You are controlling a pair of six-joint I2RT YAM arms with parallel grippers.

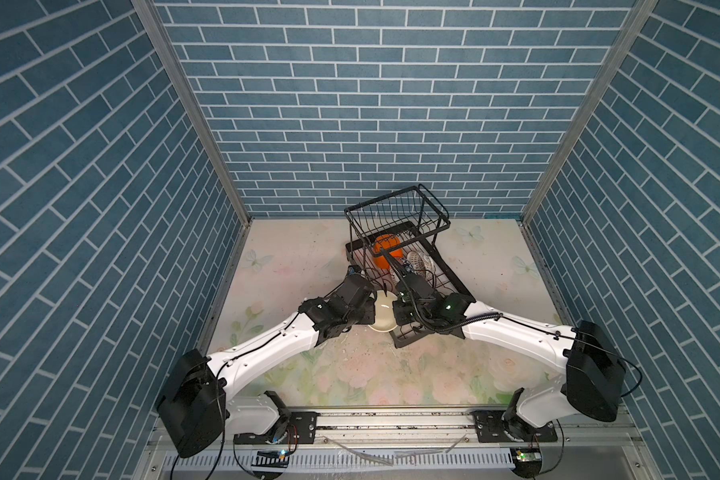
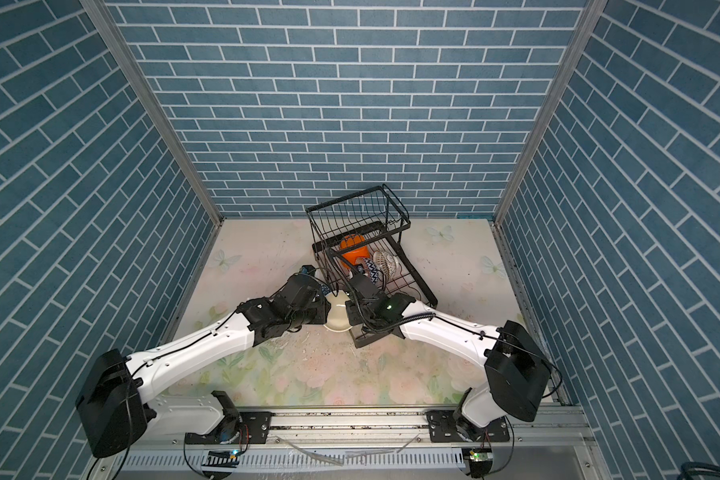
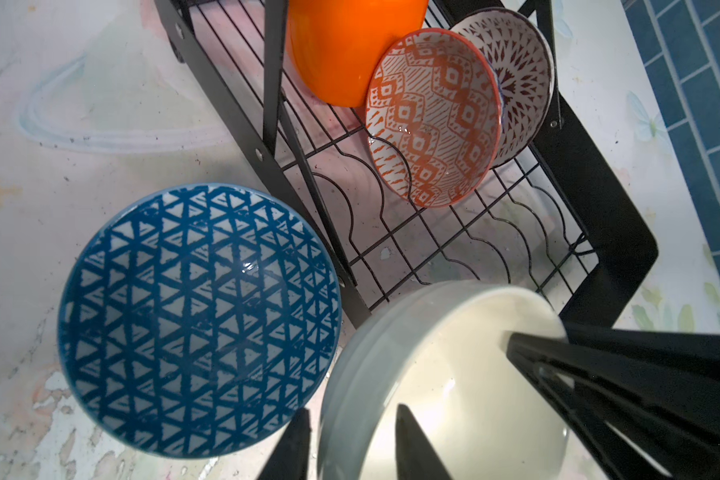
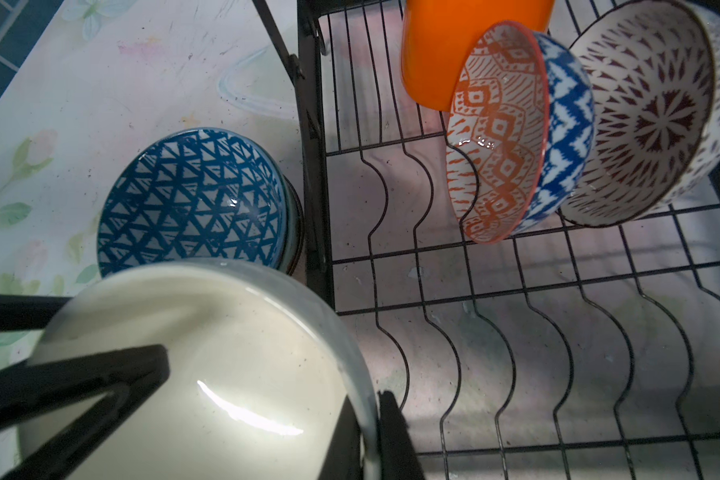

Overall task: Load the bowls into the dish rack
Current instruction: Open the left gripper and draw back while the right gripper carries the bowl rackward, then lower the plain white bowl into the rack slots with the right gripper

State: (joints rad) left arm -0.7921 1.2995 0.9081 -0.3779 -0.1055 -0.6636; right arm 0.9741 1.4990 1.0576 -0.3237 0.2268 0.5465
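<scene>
Floral tabletop [image 1: 495, 266]; cream bowl [image 1: 382, 316] mostly visible in both top views.

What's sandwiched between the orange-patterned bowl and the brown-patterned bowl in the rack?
Nothing: the blue-and-white zigzag is the outside of the orange-patterned bowl; the right wrist view shows it.

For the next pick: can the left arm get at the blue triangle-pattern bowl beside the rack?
Probably yes: the blue triangle-pattern bowl stands uncovered beside the left tool, which is open around the cream bowl rim.
</scene>
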